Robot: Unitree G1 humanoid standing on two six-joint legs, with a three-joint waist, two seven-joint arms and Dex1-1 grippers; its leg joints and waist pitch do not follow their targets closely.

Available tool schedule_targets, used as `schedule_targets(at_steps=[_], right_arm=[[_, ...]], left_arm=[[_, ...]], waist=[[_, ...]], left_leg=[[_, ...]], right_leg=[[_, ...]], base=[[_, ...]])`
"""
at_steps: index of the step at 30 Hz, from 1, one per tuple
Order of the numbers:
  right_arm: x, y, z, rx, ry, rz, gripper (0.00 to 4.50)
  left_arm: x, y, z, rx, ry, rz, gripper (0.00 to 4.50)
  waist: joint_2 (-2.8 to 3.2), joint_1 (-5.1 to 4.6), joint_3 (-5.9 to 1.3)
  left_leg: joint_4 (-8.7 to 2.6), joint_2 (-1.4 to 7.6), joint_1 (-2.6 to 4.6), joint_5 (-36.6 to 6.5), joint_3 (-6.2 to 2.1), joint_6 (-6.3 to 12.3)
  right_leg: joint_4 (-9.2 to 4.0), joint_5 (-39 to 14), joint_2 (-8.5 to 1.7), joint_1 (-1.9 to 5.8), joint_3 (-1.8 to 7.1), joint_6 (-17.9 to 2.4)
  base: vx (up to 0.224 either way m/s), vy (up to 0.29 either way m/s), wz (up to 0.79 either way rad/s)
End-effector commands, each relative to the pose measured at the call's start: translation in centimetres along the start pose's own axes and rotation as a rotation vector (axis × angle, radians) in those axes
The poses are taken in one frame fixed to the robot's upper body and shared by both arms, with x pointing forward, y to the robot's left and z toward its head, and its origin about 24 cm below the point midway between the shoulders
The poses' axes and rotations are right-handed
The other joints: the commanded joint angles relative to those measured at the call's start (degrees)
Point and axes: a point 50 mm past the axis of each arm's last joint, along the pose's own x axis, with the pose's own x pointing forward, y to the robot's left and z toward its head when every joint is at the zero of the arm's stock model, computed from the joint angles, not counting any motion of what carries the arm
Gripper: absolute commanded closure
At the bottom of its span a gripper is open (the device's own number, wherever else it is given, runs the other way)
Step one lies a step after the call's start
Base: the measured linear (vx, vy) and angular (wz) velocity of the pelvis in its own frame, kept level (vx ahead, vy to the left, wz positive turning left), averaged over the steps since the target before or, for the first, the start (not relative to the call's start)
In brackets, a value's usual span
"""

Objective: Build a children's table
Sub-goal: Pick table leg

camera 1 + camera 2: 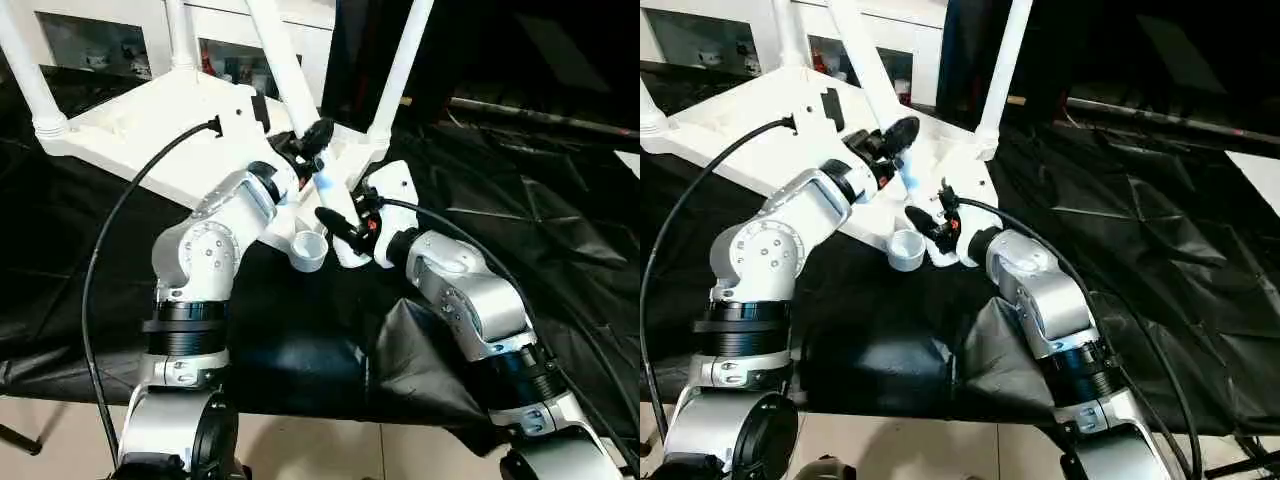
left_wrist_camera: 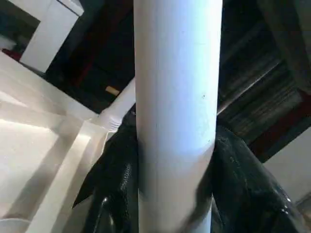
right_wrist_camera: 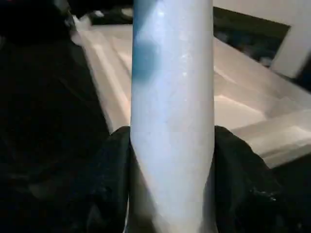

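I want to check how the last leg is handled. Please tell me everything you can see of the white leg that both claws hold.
The fourth leg is a long, smooth white cylinder, plastic by its look, leaning over the upturned tabletop. The left claw grips it higher up, the right claw near its lower end, black fingers pressed on both sides. Its foot is beside the empty near corner socket, not in it. Three other legs already stand in sockets.

A crinkled black cloth [image 1: 560, 200] is covering the work surface and hanging over its near edge. A white glass-fronted cabinet [image 1: 120, 45] is standing behind it, small items sitting dimly on its shelves. Pale floor [image 1: 300, 450] is showing below.
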Motion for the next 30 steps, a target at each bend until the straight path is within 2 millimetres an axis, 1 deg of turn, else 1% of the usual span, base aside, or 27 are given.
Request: schedule_targets(at_steps=[1, 2, 3, 4, 5, 6, 7, 8, 9, 10, 11, 13, 14, 16, 17, 18, 19, 20, 21, 23, 24, 25, 26, 27, 28, 29, 30], right_arm=[[-0.4, -0.1, 1.5, 0.048, -0.073, 0.075, 1.84], [-0.6, -0.3, 1.5, 0.049, -0.064, 0.082, 1.7], [-0.7, -0.5, 1.5, 0.051, -0.056, 0.09, 1.48], [-1.1, -0.8, 1.5, 0.058, -0.043, 0.112, 1.48], [-1.4, -0.9, 1.6, 0.074, -0.034, 0.152, 1.38], [-1.6, -0.9, 1.6, 0.078, -0.032, 0.174, 1.38], [-2.3, -1.0, 1.8, 0.09, -0.025, 0.241, 1.34], [-2.4, -1.0, 1.8, 0.095, -0.022, 0.255, 1.32], [-2.8, -1.0, 1.8, 0.112, -0.013, 0.293, 1.32], [-3.2, -1.0, 1.7, 0.125, 0.003, 0.337, 1.32], [-3.7, -0.9, 1.4, 0.124, 0.044, 0.393, 1.32], [-4.0, -0.7, 1.0, 0.134, 0.073, 0.432, 1.32], [-4.1, -0.6, 0.8, 0.139, 0.086, 0.448, 1.32], [-4.1, -0.6, 0.8, 0.14, 0.089, 0.452, 1.32], [-4.2, -0.3, 0.6, 0.153, 0.106, 0.478, 1.32], [-4.2, -0.2, 0.4, 0.16, 0.115, 0.492, 1.32], [-4.3, -0.2, 0.4, 0.161, 0.117, 0.495, 1.32], [-4.4, 0.0, 0.2, 0.172, 0.136, 0.509, 1.69], [-4.4, 0.0, 0.2, 0.172, 0.136, 0.509, 1.69], [-4.3, 0.0, 0.0, 0.18, 0.151, 0.512, 1.72], [-4.3, 0.0, -0.1, 0.18, 0.151, 0.512, 1.93], [-4.3, 0.0, -0.1, 0.181, 0.151, 0.512, 2.04], [-4.3, 0.0, -0.1, 0.182, 0.151, 0.511, 2.1], [-4.3, 0.0, -0.1, 0.182, 0.15, 0.509, 2.11], [-4.3, 0.0, -0.1, 0.182, 0.149, 0.505, 2.14], [-4.3, 0.0, -0.2, 0.182, 0.146, 0.5, 2.31], [-4.2, 0.0, -0.2, 0.184, 0.143, 0.495, 2.31]], left_arm=[[-0.1, 0.1, 0.4, 0.022, 0.001, -0.031, 2.68], [-0.2, 0.1, 0.4, 0.031, 0.01, -0.047, 2.68], [-0.2, 0.1, 0.5, 0.039, 0.017, -0.059, 2.68], [-0.3, -0.1, 0.5, 0.056, 0.04, -0.107, 2.68], [-0.4, -0.2, 0.6, 0.081, 0.061, -0.147, 2.68], [-0.4, -0.2, 0.6, 0.089, 0.072, -0.169, 2.68], [-0.7, -0.5, 0.6, 0.1, 0.113, -0.249, 2.68], [-0.8, -0.6, 0.6, 0.102, 0.121, -0.267, 2.68], [-1.0, -0.7, 0.7, 0.107, 0.145, -0.316, 2.68], [-1.3, -1.0, 0.8, 0.1, 0.171, -0.383, 2.68], [-1.8, -1.6, 1.0, 0.069, 0.198, -0.495, 2.68], [-2.5, -2.4, 1.2, 0.056, 0.221, -0.615, 2.68], [-2.7, -2.7, 1.4, 0.047, 0.228, -0.665, 2.68], [-2.8, -2.8, 1.4, 0.044, 0.23, -0.678, 2.68], [-3.2, -3.4, 1.7, 0.034, 0.229, -0.76, 2.68], [-3.4, -3.7, 1.8, 0.031, 0.227, -0.796, 2.68], [-3.4, -3.8, 1.8, 0.03, 0.226, -0.803, 2.68], [-3.5, -4.1, 2.0, 0.022, 0.223, -0.841, 2.68], [-3.5, -4.1, 2.0, 0.022, 0.223, -0.841, 2.68], [-3.5, -4.0, 2.1, 0.019, 0.228, -0.851, 2.68], [-3.6, -4.0, 2.0, 0.019, 0.23, -0.852, 2.68], [-3.6, -3.9, 2.0, 0.019, 0.233, -0.854, 2.68], [-3.6, -3.9, 2.0, 0.019, 0.235, -0.855, 2.68], [-3.6, -3.9, 1.9, 0.019, 0.238, -0.855, 2.68], [-3.6, -3.8, 1.9, 0.02, 0.243, -0.855, 2.68], [-3.7, -3.7, 1.8, 0.022, 0.248, -0.857, 2.68], [-3.7, -3.7, 1.8, 0.022, 0.252, -0.857, 2.68]], waist=[[1.52, -0.03, -4.64], [1.66, -0.11, -4.63], [1.67, -0.12, -4.64], [1.6, -0.22, -4.67], [1.65, -0.11, -4.68], [1.64, -0.1, -4.61], [1.59, 0.02, -4.64], [1.66, 0.14, -4.67], [1.7, 0.14, -4.62], [1.54, 0.25, -4.63], [1.6, 0.35, -4.64], [1.47, 0.38, -4.54], [1.55, 0.45, -4.56], [1.52, 0.44, -4.51], [1.5, 0.45, -4.45], [1.63, 0.47, -4.47], [1.62, 0.49, -4.44], [1.74, 0.52, -4.4], [1.71, 0.51, -4.4], [1.96, 0.58, -4.47], [1.88, 0.58, -4.5], [1.89, 0.62, -4.49], [2.43, 0.81, -4.53], [2.2, 0.77, -4.53], [2.4, 0.85, -4.57], [2.45, 0.88, -4.57], [2.95, 1.06, -4.6]], left_leg=[[-4.32, 3.61, 1.62, -7.05, -1.63, -2.7], [-4.32, 3.68, 1.67, -6.57, -1.64, -2.62], [-4.29, 3.65, 1.7, -6.43, -1.64, -2.65], [-4.26, 3.65, 1.7, -5.86, -1.6, -2.64], [-4.2, 3.51, 1.89, -5.69, -1.52, -2.25], [-4.2, 3.6, 1.76, -5.33, -1.47, -2.29], [-4.16, 3.51, 1.8, -5.37, -1.48, -2.19], [-4.15, 3.63, 1.79, -5.09, -1.46, -2.08], [-4.13, 3.47, 1.77, -4.98, -1.44, -1.95], [-4.12, 3.55, 1.82, -4.88, -1.41, -1.69], [-4.08, 3.49, 1.85, -4.83, -1.32, -1.71], [-4.1, 3.48, 1.8, -5.26, -1.26, -1.98], [-4.13, 3.58, 1.79, -5.27, -1.27, -2.12], [-4.16, 3.69, 1.76, -5.83, -1.3, -2.04], [-4.16, 3.58, 1.8, -6.25, -1.25, -2.02], [-4.2, 3.67, 1.79, -6.62, -1.28, -2.31], [-4.21, 3.69, 1.82, -6.81, -1.32, -2.46], [-4.25, 3.68, 1.86, -7.39, -1.32, -2.65], [-4.26, 3.7, 1.86, -7.48, -1.31, -2.75], [-4.26, 3.67, 1.85, -7.85, -1.38, -3.15], [-4.28, 3.7, 1.87, -7.66, -1.39, -3.28], [-4.28, 3.7, 1.87, -7.65, -1.4, -3.35], [-4.26, 3.69, 1.94, -7.58, -1.45, -3.52], [-4.28, 3.68, 1.9, -7.62, -1.4, -3.52], [-4.31, 3.66, 1.94, -7.85, -1.44, -3.72], [-4.3, 3.65, 1.91, -7.88, -1.47, -3.77], [-4.25, 3.56, 1.88, -7.86, -1.5, -3.79]], right_leg=[[-3.58, 4.05, -4.97, 2.83, 2.9, -11.03], [-3.49, 4.28, -4.95, 2.77, 2.86, -11.22], [-3.52, 4.33, -4.9, 2.79, 2.83, -11.32], [-3.44, 4.79, -4.87, 2.82, 2.83, -11.62], [-3.46, 4.53, -4.76, 2.82, 2.79, -11.76], [-3.45, 4.62, -4.81, 2.75, 2.87, -11.9], [-3.48, 4.56, -4.84, 2.88, 2.81, -11.97], [-3.32, 4.62, -4.94, 2.87, 2.84, -12.28], [-3.37, 4.65, -4.82, 2.86, 2.81, -12.41], [-3.29, 4.43, -4.91, 2.83, 2.81, -12.86], [-3.28, 4.01, -4.9, 2.85, 2.77, -13.45], [-3.41, 2.91, -5.03, 2.74, 2.75, -14.19], [-3.36, 2.59, -5.14, 2.76, 2.75, -14.83], [-3.41, 2.13, -5.19, 2.74, 2.77, -15.05], [-3.55, 1.06, -5.15, 2.74, 2.78, -14.88], [-3.58, 0.25, -5.24, 2.73, 2.81, -14.7], [-3.61, -0.09, -5.24, 2.74, 2.81, -14.64], [-3.7, -0.9, -5.23, 2.68, 2.83, -14.5], [-3.71, -1.12, -5.21, 2.67, 2.83, -14.4], [-3.7, -1.48, -5.21, 2.64, 2.84, -14.08], [-3.67, -1.22, -5.17, 2.62, 2.81, -13.99], [-3.67, -1.12, -5.17, 2.6, 2.81, -14.0], [-3.55, -0.69, -5.2, 2.56, 2.8, -14.07], [-3.66, -0.44, -5.12, 2.57, 2.79, -14.0], [-3.6, 0.06, -5.04, 2.58, 2.73, -14.05], [-3.52, 0.3, -5.05, 2.6, 2.74, -14.09], [-3.44, 0.46, -5.12, 2.65, 2.77, -14.2]], base=[[0.0, 0.0, 0.0], [0.0, 0.0, 0.0], [0.0, 0.0, 0.0], [0.0, 0.0, 0.0], [0.0, 0.0, 0.0], [0.0, 0.0, 0.0], [0.0, 0.0, 0.0], [0.0, 0.0, 0.0], [0.0, 0.0, 0.0], [0.0, 0.0, 0.0], [0.0, 0.0, 0.0], [0.0, 0.0, 0.0], [0.0, 0.0, 0.0], [0.0, 0.0, 0.0], [0.0, 0.0, 0.0], [0.0, 0.0, 0.0], [0.0, 0.0, 0.0], [0.0, 0.0, 0.0], [0.0, 0.0, 0.0], [0.0, 0.0, 0.0], [0.0, 0.0, 0.0], [0.0, 0.0, 0.0], [0.0, 0.0, 0.0], [0.0, 0.0, 0.0], [0.0, 0.0, 0.0], [0.0, 0.0, 0.0], [0.0, 0.0, 0.0]])
